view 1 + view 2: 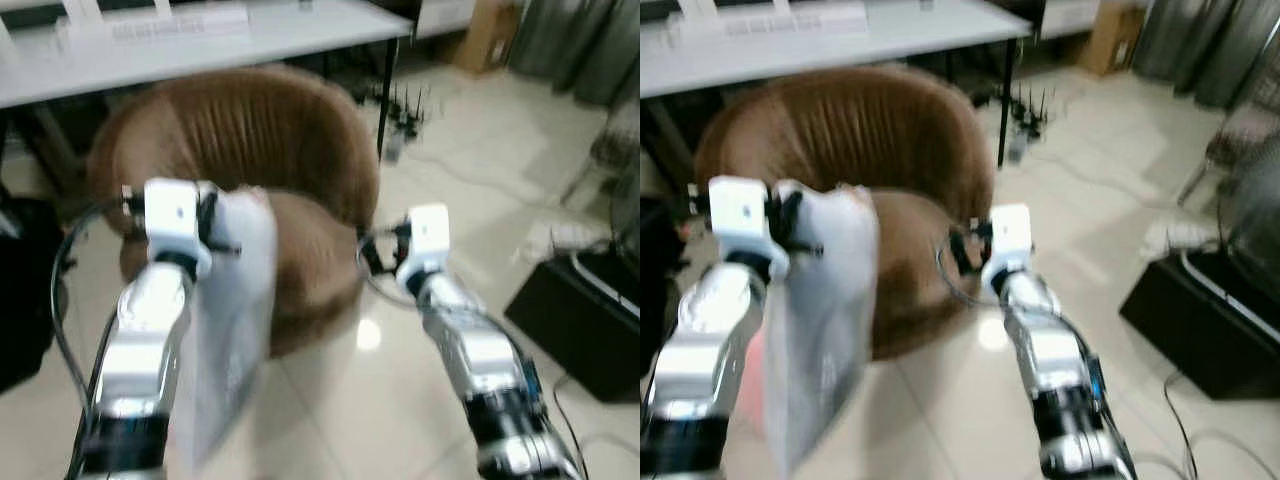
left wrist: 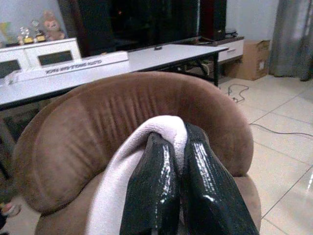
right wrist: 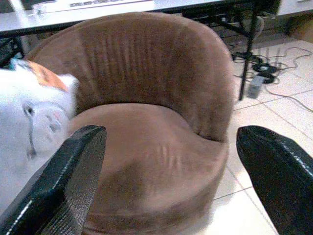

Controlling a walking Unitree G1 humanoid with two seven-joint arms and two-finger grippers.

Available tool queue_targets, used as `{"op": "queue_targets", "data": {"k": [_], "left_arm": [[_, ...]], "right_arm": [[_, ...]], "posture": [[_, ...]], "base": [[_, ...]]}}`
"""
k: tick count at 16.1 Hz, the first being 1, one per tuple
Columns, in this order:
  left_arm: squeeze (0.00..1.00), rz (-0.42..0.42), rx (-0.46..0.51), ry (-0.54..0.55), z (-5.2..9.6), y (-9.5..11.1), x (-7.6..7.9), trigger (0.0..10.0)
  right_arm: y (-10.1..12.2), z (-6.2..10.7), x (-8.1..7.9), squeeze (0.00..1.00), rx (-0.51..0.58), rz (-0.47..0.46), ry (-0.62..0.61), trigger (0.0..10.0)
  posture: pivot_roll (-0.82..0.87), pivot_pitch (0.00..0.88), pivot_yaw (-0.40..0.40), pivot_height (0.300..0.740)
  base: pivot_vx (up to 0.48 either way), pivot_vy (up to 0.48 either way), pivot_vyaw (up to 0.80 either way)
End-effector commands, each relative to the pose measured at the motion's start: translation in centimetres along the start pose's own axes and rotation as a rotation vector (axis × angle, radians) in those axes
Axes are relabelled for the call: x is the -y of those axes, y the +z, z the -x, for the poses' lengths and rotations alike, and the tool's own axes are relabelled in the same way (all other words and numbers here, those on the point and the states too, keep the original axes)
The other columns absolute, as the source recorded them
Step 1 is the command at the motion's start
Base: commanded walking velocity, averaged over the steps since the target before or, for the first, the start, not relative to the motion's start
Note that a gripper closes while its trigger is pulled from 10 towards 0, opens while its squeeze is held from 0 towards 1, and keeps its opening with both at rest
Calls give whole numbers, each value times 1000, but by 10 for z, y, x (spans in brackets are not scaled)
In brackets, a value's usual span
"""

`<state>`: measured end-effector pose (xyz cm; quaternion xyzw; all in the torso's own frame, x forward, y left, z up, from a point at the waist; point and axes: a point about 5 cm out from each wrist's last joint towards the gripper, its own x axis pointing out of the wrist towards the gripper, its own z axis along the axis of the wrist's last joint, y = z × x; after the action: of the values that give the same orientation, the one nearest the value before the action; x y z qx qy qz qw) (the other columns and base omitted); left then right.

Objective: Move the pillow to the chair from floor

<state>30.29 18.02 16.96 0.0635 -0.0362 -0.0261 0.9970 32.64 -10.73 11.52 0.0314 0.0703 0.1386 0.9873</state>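
At the left, the white pillow [image 1: 232, 320] is gripped by its top edge in the left hand [image 2: 176, 161], whose 2 fingers are pinched on the fabric; it hangs clear of the floor [image 1: 380, 400], just before the front of the brown chair [image 1: 250, 130]. Behind the chair a white worktop [image 1: 200, 40] is seen. To the right, the right hand [image 3: 171, 171] is held wide open and empty, facing the seat. For a clean placement, the pillow is best carried further over the seat and lowered until it rests there before the grip is loosened; a premature release risks a slide back to the floor.
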Motion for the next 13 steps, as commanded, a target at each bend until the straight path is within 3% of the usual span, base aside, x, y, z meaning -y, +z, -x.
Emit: {"op": "queue_targets", "data": {"k": [1, 13], "left_arm": [[0, -5, 67, -27, -2, 14, 6, 10000], [0, -11, 62, -37, 1, 12, 9, 10000]], "right_arm": [[3, 1, 7, 0, 10, 18, -23, 10000], [1, 3, 9, 0, 6, 26, -26, 10000]], "posture": [[122, 0, 21, 740], [118, 0, 18, 740]], "base": [[431, 0, 0], [433, 0, 0]]}}
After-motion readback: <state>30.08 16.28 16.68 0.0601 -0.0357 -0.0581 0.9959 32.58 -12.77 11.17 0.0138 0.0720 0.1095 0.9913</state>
